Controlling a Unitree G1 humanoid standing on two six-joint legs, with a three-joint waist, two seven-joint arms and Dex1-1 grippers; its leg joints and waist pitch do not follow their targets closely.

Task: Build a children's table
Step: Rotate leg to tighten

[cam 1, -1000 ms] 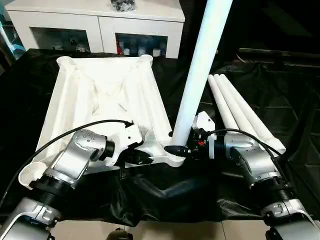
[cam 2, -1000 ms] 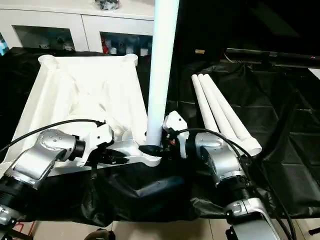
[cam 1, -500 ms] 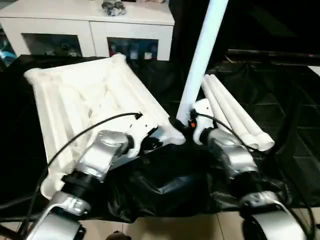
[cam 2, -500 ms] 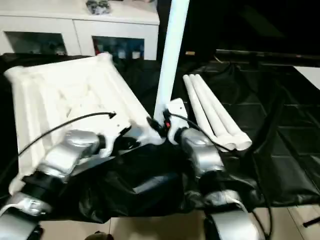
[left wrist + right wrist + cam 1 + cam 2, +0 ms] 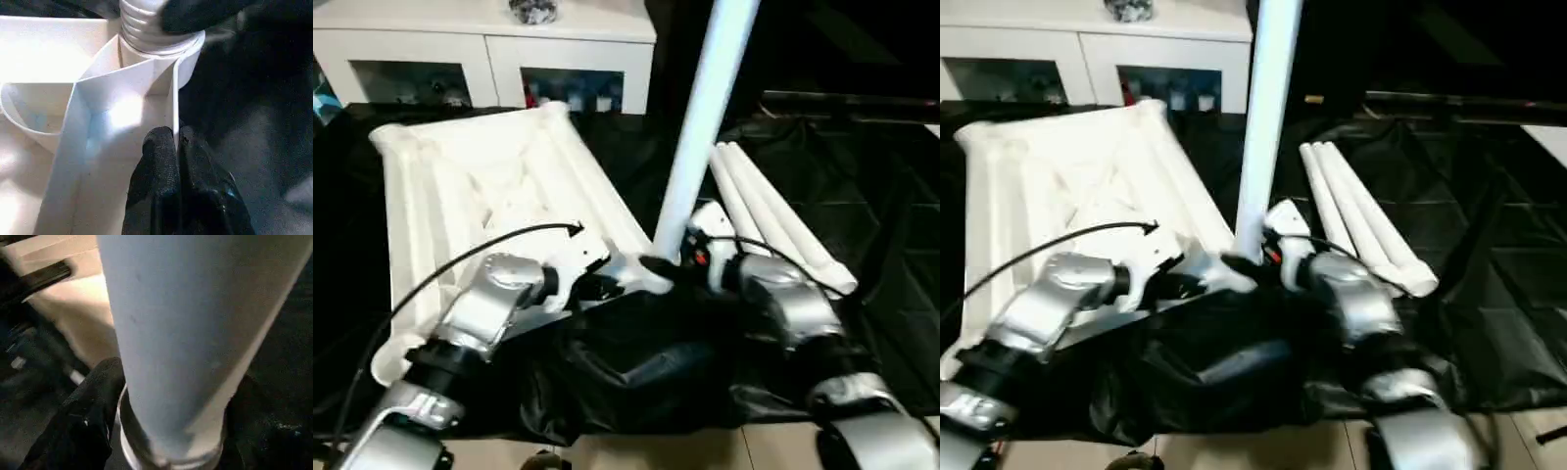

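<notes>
On black cloth, upturned white table (image 5: 489, 176)

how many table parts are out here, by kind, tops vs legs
tabletop: 1, upside down on the black cover
upright leg: 1, standing in the near corner socket
loose legs: 3, lying side by side on the robot's right
total: 5 parts
</notes>
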